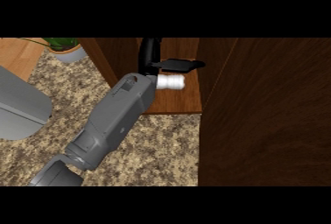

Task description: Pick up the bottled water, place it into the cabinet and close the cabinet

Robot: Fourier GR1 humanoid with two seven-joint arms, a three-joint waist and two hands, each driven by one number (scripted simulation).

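Observation:
The bottled water (172,82) is a white ribbed bottle lying on its side on the wooden cabinet shelf (177,104). My left hand (153,54) reaches into the cabinet on a grey forearm that comes up from the lower left. Its fingers stretch straight up into the cabinet and its thumb (183,65) points right, just above the bottle. The bottle rests against the hand's wrist end, under the thumb, with no fingers curled round it. The hand is open. My right hand does not show.
The open cabinet door (265,109), dark wood, fills the right side. A potted plant (65,47) stands at the upper left on the speckled counter (161,148). A grey rounded object (19,109) sits at the left edge.

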